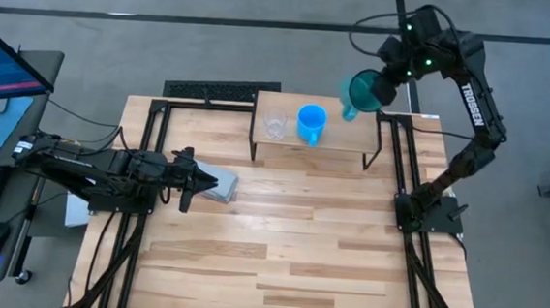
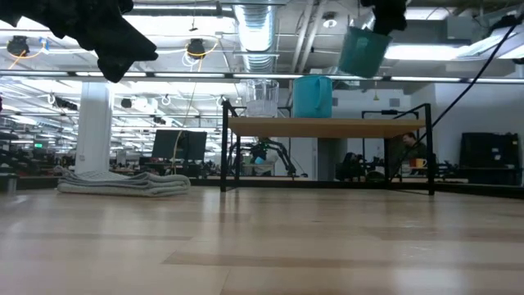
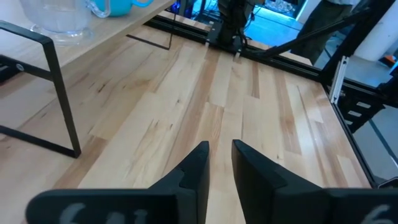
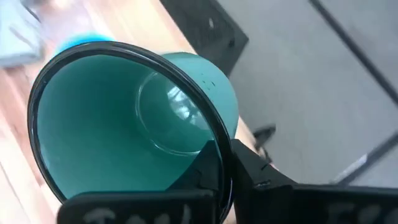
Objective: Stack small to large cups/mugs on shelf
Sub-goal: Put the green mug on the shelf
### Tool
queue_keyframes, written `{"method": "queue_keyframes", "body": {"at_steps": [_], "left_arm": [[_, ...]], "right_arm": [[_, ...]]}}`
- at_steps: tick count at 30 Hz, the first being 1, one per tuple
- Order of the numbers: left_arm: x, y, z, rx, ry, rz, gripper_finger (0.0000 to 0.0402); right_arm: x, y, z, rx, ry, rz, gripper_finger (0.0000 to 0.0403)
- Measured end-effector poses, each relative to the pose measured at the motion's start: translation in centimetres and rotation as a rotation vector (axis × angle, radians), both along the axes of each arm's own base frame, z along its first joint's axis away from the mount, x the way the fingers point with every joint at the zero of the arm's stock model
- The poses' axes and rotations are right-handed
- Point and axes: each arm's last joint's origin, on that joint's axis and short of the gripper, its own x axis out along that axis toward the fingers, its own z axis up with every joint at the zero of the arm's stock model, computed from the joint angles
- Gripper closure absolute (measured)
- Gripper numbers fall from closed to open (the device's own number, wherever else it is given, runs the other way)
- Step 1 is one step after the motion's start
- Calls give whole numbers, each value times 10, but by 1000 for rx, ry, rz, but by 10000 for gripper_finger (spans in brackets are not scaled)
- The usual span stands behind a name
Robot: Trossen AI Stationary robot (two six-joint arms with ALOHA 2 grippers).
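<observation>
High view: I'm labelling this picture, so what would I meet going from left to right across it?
Left hand → folded grey cloth → clear glass cup → blue mug → teal mug held up by the right hand, over the shelf.

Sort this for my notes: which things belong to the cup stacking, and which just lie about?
Job: clear glass cup and blue mug on the shelf; teal mug, gripped at its rim by the right hand, raised above the shelf's right end.
Lying about: folded grey cloth, by the left hand.
</observation>
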Motion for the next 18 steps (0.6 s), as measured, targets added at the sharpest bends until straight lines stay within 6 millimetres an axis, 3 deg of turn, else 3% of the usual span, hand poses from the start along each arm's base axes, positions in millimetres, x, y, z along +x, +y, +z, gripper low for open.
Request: {"method": "queue_keyframes", "body": {"at_steps": [11, 18], "left_arm": [[0, 0, 0, 3, 0, 8, 358], [0, 0, 0, 3, -1, 8, 358]], "right_arm": [[-11, 16, 34, -122, -104, 8, 374], [-4, 17, 25, -32, -126, 17, 374]]}}
